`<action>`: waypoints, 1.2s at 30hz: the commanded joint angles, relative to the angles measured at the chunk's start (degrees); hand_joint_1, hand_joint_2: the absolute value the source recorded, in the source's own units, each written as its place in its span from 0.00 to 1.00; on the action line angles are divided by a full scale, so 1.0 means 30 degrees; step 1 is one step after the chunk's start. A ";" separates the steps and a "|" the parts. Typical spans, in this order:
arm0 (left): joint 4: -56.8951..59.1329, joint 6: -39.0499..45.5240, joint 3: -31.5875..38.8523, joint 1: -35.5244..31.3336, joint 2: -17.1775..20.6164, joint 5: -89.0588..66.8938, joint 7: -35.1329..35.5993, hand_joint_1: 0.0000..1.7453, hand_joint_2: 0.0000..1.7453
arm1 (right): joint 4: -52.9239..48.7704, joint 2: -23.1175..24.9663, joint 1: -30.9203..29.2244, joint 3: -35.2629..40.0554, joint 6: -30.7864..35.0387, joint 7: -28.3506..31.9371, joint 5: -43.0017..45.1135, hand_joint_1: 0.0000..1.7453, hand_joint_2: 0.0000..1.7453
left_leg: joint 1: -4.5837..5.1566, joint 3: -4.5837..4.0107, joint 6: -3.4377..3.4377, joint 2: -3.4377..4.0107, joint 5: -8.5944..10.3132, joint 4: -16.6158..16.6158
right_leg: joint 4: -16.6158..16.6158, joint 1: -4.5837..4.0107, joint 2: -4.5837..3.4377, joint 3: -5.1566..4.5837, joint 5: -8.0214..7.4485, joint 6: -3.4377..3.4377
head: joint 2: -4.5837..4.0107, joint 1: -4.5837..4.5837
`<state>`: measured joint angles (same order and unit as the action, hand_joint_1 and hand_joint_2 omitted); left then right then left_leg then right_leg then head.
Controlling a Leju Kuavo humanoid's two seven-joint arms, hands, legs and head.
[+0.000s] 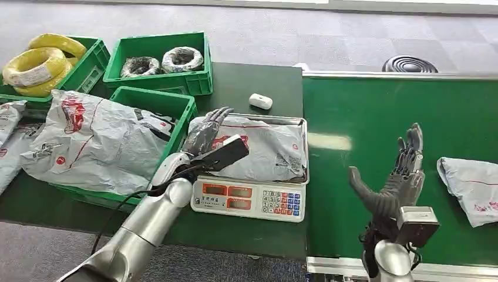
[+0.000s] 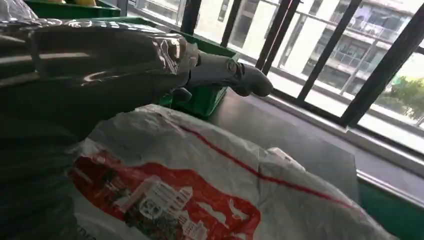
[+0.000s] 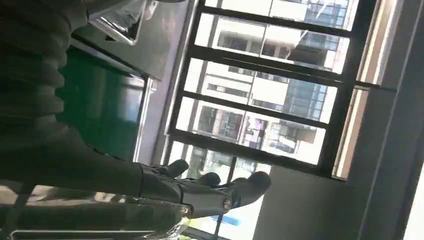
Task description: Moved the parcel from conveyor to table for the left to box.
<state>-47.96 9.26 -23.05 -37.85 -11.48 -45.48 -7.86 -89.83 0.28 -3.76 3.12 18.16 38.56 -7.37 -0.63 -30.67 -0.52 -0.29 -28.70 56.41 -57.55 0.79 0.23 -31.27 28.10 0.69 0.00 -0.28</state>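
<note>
From the head view I see the left hand [image 1: 205,133] lying on the near-left edge of the parcel [image 1: 258,147], fingers spread flat, gripping nothing. The parcel is a grey bag with red print, and it sits on the steel pan of the scale [image 1: 249,200], which stands on the dark table [image 1: 246,88] just left of the conveyor [image 1: 364,111]. In the left wrist view I see the same parcel [image 2: 210,190] close under the left hand [image 2: 100,65], its fingers [image 2: 235,77] stretched out straight above the bag.

My right hand [image 1: 399,176] is raised over the green conveyor, palm turned left, fingers apart and pointing far, holding nothing. The right wrist view shows that hand [image 3: 165,185] against windows, fingers [image 3: 250,182] extended.

A second bag [image 1: 473,188] lies on the conveyor to the right of the right hand, apart from it.

Left of the scale, a green crate [image 1: 176,103] holds a large grey bag [image 1: 94,141]. Farther off, another crate [image 1: 158,61] holds two wrapped coils, and a third crate [image 1: 88,67] at far left holds yellow coils [image 1: 38,64]. A small white object [image 1: 260,101] lies on the table beyond the scale.
</note>
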 commanded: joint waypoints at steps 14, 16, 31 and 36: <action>0.7447 0.1607 -0.0124 -0.2524 -0.1387 0.0679 -0.0869 1.00 1.00 | -0.0222 0.0232 0.1260 0.1778 -0.0276 -0.0704 -0.0441 0.00 1.00 | 0.0004 -0.0018 0.0008 0.0016 0.0044 -0.0016 | 0.0018 0.0003 -0.0005 0.0008 -0.0049 -0.0017 | 0.0000 -0.0007; 0.5816 0.1847 0.0955 -0.2409 -0.0924 0.1983 -0.1796 1.00 1.00 | -0.0427 0.0204 0.1532 0.1579 -0.0154 -0.0744 -0.0466 0.00 1.00 | 0.0002 -0.0009 0.0003 0.0027 0.0032 -0.0013 | 0.0013 0.0001 -0.0018 0.0008 -0.0044 -0.0013 | 0.0000 -0.0007; -1.2619 0.3005 0.4553 0.2218 0.3686 0.3328 -0.0936 1.00 1.00 | -0.2103 0.0286 0.4750 -0.0558 0.0728 -0.0442 -0.0725 0.00 1.00 | -0.0001 -0.0063 0.0002 0.0114 -0.0001 -0.0022 | -0.0008 -0.0010 -0.0116 -0.0089 -0.0029 -0.0015 | 0.0000 -0.0007; -1.1086 0.2111 0.7411 0.4203 0.5454 0.1419 0.0564 1.00 1.00 | -0.2266 0.0272 0.5458 -0.1373 0.0591 -0.0550 -0.0519 0.00 1.00 | 0.0015 -0.0010 -0.0001 0.0106 0.0005 -0.0060 | 0.0008 0.0007 -0.0106 -0.0038 -0.0021 -0.0012 | 0.0000 0.0000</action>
<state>-77.53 18.86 -11.43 -32.70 -3.95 -37.67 -9.35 -95.45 0.70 9.67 3.21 20.37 37.00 -9.51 -0.64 -30.85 -0.52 -0.25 -28.69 56.37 -57.58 0.77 0.20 -31.41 28.10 0.70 0.00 -0.28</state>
